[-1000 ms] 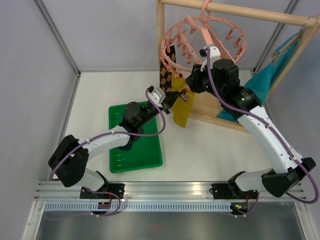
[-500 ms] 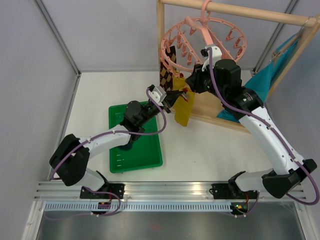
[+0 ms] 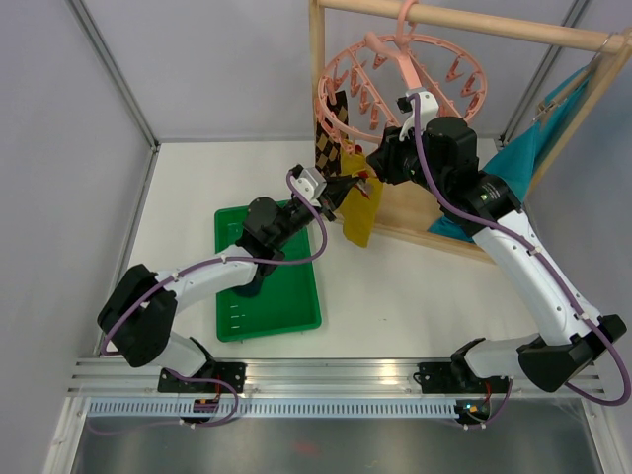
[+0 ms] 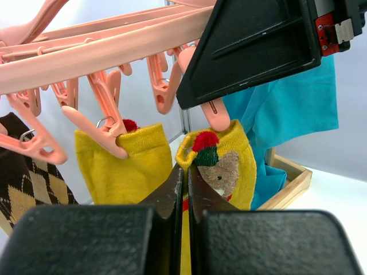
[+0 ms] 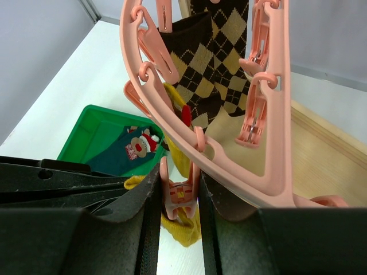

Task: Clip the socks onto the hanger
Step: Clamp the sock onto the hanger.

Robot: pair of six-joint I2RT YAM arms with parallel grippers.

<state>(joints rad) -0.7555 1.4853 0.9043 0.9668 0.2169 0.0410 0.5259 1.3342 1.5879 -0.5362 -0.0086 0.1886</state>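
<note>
The round pink hanger (image 3: 400, 84) hangs from the wooden rack. A brown argyle sock (image 3: 331, 138) and a mustard-yellow sock (image 4: 123, 166) hang clipped to it. My left gripper (image 4: 184, 169) is shut on the cuff of a second yellow sock (image 4: 226, 166) with a bear figure, holding it just under a pink clip (image 4: 215, 114). My right gripper (image 5: 179, 177) is shut on that pink clip (image 5: 179, 192), with the yellow sock's cuff (image 5: 186, 226) right below it. In the top view both grippers, left (image 3: 341, 188) and right (image 3: 378, 163), meet at the hanger's near rim.
A green tray (image 3: 296, 311) lies on the table at left and holds a dark teal sock (image 5: 129, 152) with a red-white figure. A large teal cloth (image 3: 513, 168) hangs on the rack at right. The rack's wooden base (image 5: 321, 154) lies under the hanger.
My left gripper has held the yellow sock in place by the hanger's clip. My right gripper has stayed at the clip.
</note>
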